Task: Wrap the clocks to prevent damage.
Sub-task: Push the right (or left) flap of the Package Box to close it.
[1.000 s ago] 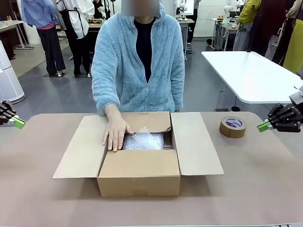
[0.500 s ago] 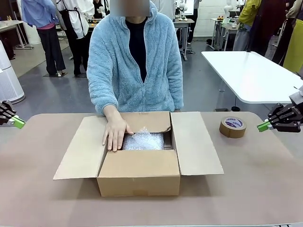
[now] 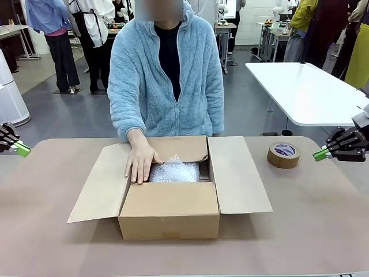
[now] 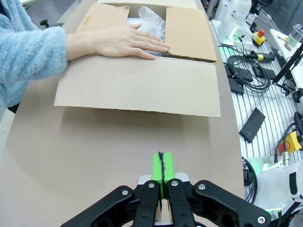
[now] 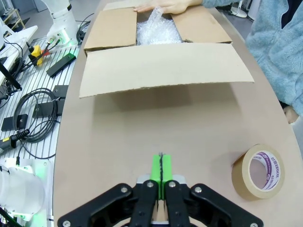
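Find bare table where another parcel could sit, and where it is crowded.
Bare table: between the box and the near edge; beyond its left flap; between its right flap and the tape roll. Crowded: inside the box, with the bubble-wrap bundle and the person's hand.

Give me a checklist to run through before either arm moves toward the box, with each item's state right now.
1. Bubble-wrap bundle inside the cardboard box: ok.
2. Person's hand clear of the box: not ok; it lies over the box's left edge, fingers beside the bundle.
3. Side flaps spread open: ok.
4. Left gripper shut and empty, out at the table's left end: ok.
5. Right gripper shut and empty, apart from the tape roll: ok.
6. Wrap closed all around the bundle: cannot tell; its underside is hidden.
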Controlling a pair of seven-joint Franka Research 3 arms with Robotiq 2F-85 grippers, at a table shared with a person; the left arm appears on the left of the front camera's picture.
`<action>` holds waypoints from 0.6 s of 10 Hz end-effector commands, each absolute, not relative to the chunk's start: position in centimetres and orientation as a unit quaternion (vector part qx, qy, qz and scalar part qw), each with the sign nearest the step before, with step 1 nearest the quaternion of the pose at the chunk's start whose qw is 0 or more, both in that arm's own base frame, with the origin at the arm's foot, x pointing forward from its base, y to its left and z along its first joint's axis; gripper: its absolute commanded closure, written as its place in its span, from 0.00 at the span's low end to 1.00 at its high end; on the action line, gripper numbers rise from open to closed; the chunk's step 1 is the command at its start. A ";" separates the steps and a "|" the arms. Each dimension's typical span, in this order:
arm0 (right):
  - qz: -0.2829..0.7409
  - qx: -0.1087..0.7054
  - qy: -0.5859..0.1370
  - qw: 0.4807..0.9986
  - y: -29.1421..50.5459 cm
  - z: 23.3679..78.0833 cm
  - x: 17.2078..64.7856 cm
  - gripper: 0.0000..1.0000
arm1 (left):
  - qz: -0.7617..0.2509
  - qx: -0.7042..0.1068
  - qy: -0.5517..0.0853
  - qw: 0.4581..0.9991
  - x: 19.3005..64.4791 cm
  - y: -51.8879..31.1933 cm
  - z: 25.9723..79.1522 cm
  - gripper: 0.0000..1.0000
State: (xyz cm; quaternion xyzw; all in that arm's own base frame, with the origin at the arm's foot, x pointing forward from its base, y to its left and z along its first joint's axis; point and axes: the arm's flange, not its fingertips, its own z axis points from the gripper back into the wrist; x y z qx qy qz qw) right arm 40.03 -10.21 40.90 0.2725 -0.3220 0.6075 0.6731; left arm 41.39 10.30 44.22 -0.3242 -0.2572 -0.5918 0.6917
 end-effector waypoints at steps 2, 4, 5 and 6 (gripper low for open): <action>0.578 0.262 -0.289 0.717 -7.5 37.3 41.5 0.99 | -0.592 -0.326 -0.261 0.689 41.4 10.3 44.3 1.00; 0.562 0.267 -0.280 0.731 -5.5 35.1 42.6 0.99 | -0.592 -0.326 -0.261 0.689 41.4 10.3 44.3 1.00; 0.566 0.276 -0.279 0.725 -4.4 34.3 43.1 0.99 | -0.592 -0.326 -0.261 0.689 41.4 10.3 44.3 1.00; 0.568 0.283 -0.278 0.721 -3.2 33.5 43.6 0.99 | -0.592 -0.326 -0.261 0.689 41.4 10.3 44.3 1.00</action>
